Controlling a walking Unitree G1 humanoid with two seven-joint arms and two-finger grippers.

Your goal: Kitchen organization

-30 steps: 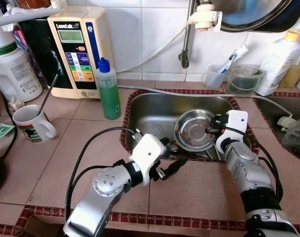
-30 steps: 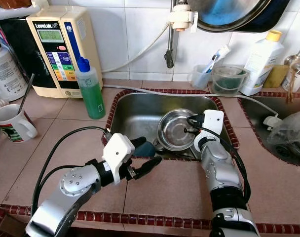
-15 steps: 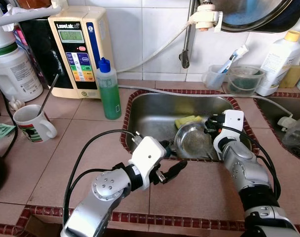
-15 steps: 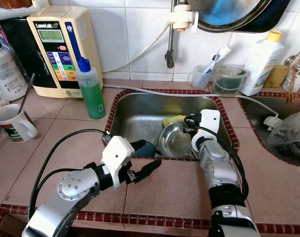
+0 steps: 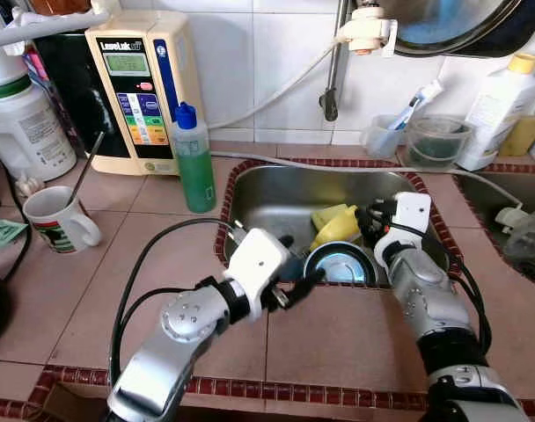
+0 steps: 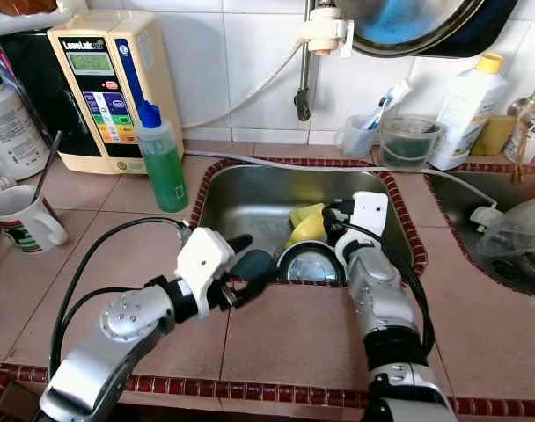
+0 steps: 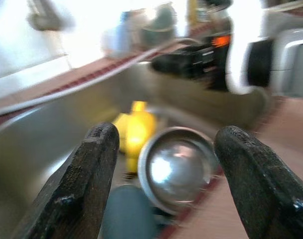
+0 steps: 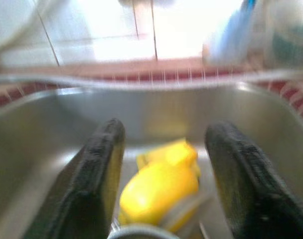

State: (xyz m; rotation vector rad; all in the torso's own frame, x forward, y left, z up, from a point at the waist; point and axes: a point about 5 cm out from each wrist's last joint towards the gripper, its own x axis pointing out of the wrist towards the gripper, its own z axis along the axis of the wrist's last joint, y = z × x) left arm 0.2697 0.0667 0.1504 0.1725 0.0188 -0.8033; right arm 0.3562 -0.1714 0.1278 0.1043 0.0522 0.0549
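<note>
Silver jointed arms, white wrist housings, looping black cables, black fingers.

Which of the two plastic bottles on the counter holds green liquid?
The blue-capped bottle left of the sink, beside the beige machine. The other bottle, on the right, is white with a yellow cap.

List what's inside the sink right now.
In the sink: a steel bowl against the near wall, a yellow sponge and a smooth, rounded yellow item behind it, and a dark rounded item by the left gripper. The floor under the bowl is hidden.
</note>
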